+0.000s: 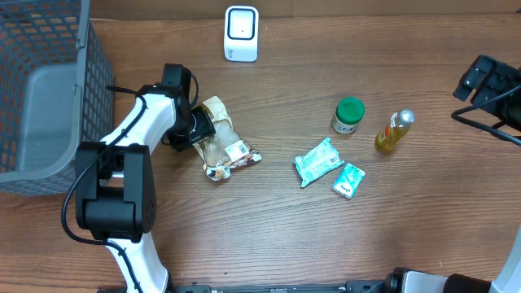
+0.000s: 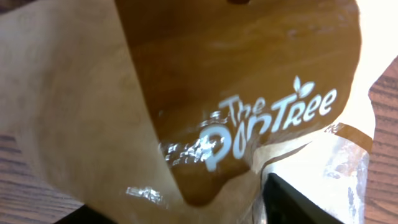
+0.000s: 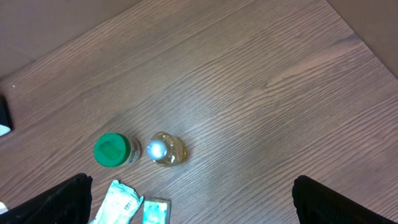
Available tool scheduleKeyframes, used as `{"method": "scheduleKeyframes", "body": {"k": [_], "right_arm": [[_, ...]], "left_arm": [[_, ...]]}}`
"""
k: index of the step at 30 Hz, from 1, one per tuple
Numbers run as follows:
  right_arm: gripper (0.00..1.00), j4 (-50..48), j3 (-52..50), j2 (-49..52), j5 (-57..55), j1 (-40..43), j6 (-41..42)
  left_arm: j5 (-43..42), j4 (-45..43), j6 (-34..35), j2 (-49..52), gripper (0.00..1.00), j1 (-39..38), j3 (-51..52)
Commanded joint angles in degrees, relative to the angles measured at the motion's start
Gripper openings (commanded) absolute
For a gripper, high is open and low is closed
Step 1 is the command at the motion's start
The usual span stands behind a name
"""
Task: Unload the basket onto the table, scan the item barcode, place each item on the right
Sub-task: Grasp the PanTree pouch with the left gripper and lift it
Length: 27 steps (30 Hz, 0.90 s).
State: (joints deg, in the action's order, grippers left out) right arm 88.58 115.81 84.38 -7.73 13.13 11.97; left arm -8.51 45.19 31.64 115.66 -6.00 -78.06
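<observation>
- The left gripper (image 1: 198, 129) is sitting against the snack bag (image 1: 221, 140), left of centre; I cannot tell whether it is gripping the bag.
- The right gripper (image 3: 193, 208) is hanging with its jaws wide apart at the right edge.
- The scanner (image 1: 241, 33) is standing at top centre, well apart from the bag.
- The left arm (image 1: 134, 122) is reaching up from the lower left.

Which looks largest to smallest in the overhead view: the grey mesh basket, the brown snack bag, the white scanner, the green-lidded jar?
1. grey mesh basket, though the frame cuts it off
2. brown snack bag
3. white scanner
4. green-lidded jar
</observation>
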Motion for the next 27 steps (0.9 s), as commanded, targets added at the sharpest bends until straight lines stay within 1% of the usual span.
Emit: {"method": "scheduleKeyframes", "body": {"k": [1, 4, 6, 8, 11, 13, 16, 18, 19, 20, 21, 22, 24, 27], "right_arm": [[1.0, -0.2, 0.1, -0.1, -0.1, 0.1, -0.3], [1.0, -0.2, 0.1, -0.1, -0.1, 0.1, -0.3], [1.0, -0.2, 0.1, -0.1, -0.1, 0.1, -0.3], [1.0, -0.2, 0.1, -0.1, -0.1, 0.1, -0.3], [1.0, -0.2, 0.1, -0.1, -0.1, 0.1, -0.3], [1.0, -0.2, 0.1, -0.1, -0.1, 0.1, -0.3], [1.0, -0.2, 0.1, -0.1, -0.1, 0.1, -0.3], [1.0, -0.2, 0.1, -0.1, -0.1, 0.1, -0.3], [1.0, -0.2, 0.1, -0.1, -0.1, 0.1, -0.3], [1.0, -0.2, 0.1, -0.1, -0.2, 0.1, -0.3], [1.0, -0.2, 0.1, -0.1, -0.1, 0.1, -0.3], [1.0, -0.2, 0.1, -0.1, -0.1, 0.1, -0.3], [1.0, -0.2, 0.1, -0.1, -0.1, 0.1, -0.3], [1.0, -0.2, 0.1, -0.1, -0.1, 0.1, -0.3]], "left_arm": [[2.7, 1.1, 0.0, 0.3, 0.54, -0.3, 1.6], [2.7, 1.1, -1.8, 0.2, 0.45, -0.3, 0.8], [2.8, 1.0, -1.9, 0.1, 0.45, -0.3, 0.6], [3.5, 1.1, -1.9, 0.2, 0.47, -0.3, 0.6], [9.4, 1.8, -1.8, 0.2, 0.52, -0.3, 0.7], [12.2, 1.7, -1.8, 0.2, 0.53, -0.4, 1.1], [12.6, 1.1, -1.8, 0.3, 0.5, -0.8, 2.2], [12.0, 0.4, -1.8, 0.3, 0.43, -1.2, 3.1], [11.9, 0.4, -1.9, 0.3, 0.36, -1.3, 3.2], [11.9, 0.5, -2.4, 0.3, 0.23, -1.4, 3.2], [11.9, 0.7, -2.8, 0.0, 0.13, -1.4, 3.1], [11.9, 1.1, -2.9, -0.5, 0.1, -1.4, 2.8], [11.9, 1.9, -3.0, -1.9, 0.08, -1.3, 1.9], [11.6, 2.7, -3.0, -5.8, 0.07, -1.1, 0.9]]}}
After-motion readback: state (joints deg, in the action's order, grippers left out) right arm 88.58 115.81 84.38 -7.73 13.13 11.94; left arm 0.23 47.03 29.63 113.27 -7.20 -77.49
